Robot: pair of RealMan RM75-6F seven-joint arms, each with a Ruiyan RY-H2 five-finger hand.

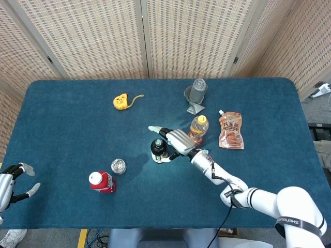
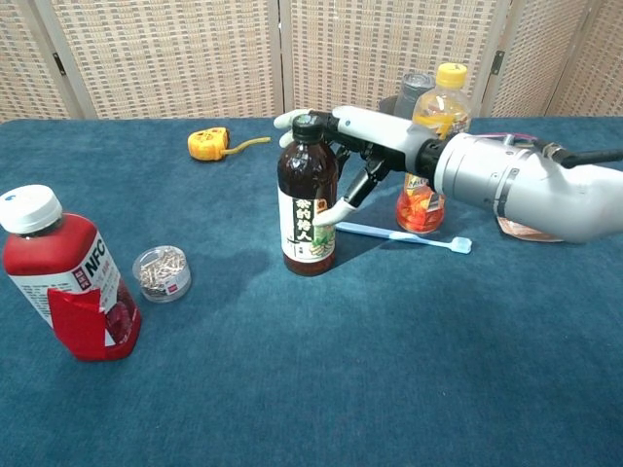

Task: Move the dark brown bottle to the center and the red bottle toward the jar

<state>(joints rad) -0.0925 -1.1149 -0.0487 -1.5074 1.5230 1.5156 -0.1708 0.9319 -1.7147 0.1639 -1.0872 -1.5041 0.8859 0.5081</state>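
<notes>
The dark brown bottle (image 1: pixel 158 150) (image 2: pixel 308 199) stands upright near the table's middle. My right hand (image 1: pixel 173 140) (image 2: pixel 355 146) is just right of it. Its fingers are stretched out past the cap, and the thumb tip lies against the label. The red bottle (image 1: pixel 102 182) (image 2: pixel 68 277) with a white cap stands at the front left. A small clear jar (image 1: pixel 118 166) (image 2: pixel 163 271) sits just beside it on the right. My left hand (image 1: pixel 10 183) hangs at the table's front left corner, fingers apart and holding nothing.
An orange drink bottle (image 1: pixel 198 128) (image 2: pixel 433 126) stands right behind my right hand, with a blue toothbrush (image 2: pixel 404 236) lying in front of it. A grey bottle (image 1: pixel 197 93), a brown pouch (image 1: pixel 231 130) and a yellow tape measure (image 1: pixel 120 101) lie further back.
</notes>
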